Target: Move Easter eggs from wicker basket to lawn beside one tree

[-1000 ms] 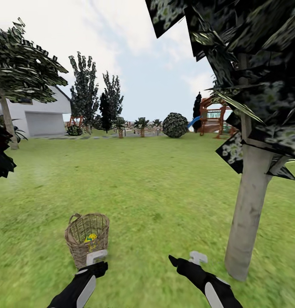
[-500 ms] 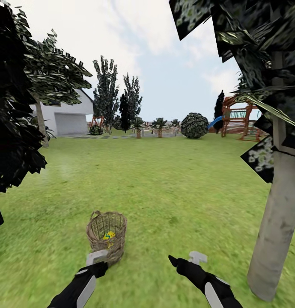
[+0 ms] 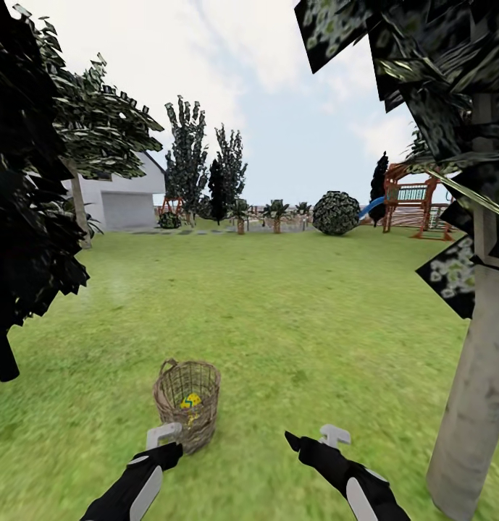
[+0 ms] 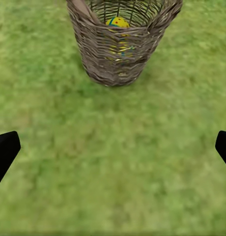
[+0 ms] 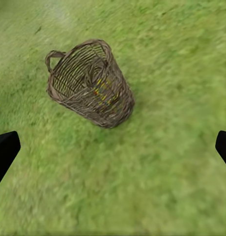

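Eggs (image 3: pixel 190 400) sit inside the basket (image 3: pixel 187 405) on the lawn (image 3: pixel 292 318), none moved yet. I hold both hands, left hand (image 3: pixel 164 434) and right hand (image 3: pixel 314 436), spread wide, empty, near the basket.

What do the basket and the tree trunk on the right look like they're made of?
The basket looks like tan-brown woven wicker: open strands with gaps, thick braided rim, matte. The tree trunk reads as smooth pale grey bark, faintly mottled and dull; being a render, it could pass for concrete.
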Robot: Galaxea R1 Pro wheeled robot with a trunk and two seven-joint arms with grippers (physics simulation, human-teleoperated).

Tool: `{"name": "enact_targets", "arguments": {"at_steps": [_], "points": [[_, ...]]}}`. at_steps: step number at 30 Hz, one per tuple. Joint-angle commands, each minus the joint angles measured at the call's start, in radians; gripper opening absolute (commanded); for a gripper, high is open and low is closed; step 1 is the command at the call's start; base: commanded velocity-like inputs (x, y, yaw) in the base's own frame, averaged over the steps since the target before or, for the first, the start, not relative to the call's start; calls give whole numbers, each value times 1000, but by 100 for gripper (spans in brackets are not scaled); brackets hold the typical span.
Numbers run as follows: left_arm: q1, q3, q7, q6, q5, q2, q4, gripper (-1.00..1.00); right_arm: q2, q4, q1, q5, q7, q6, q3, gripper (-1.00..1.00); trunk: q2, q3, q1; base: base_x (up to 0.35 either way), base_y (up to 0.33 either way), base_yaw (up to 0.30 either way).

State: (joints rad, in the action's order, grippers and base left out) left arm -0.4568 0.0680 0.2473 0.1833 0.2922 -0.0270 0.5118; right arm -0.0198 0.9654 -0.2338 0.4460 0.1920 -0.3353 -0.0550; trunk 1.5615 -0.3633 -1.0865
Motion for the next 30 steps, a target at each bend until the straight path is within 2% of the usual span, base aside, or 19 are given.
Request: {"name": "enact_targets", "arguments": {"at_steps": [1, 30], "points": [[0, 7, 9, 4, 10, 1, 2, 100, 0, 1, 0, 6, 1, -5, 1, 100, -7, 2, 4, 0, 0, 5], [0, 6, 9, 4, 13, 1, 4, 100, 0, 1, -1, 6, 0, -5, 1, 100, -210, 93, 115, 0, 0, 0]]}}
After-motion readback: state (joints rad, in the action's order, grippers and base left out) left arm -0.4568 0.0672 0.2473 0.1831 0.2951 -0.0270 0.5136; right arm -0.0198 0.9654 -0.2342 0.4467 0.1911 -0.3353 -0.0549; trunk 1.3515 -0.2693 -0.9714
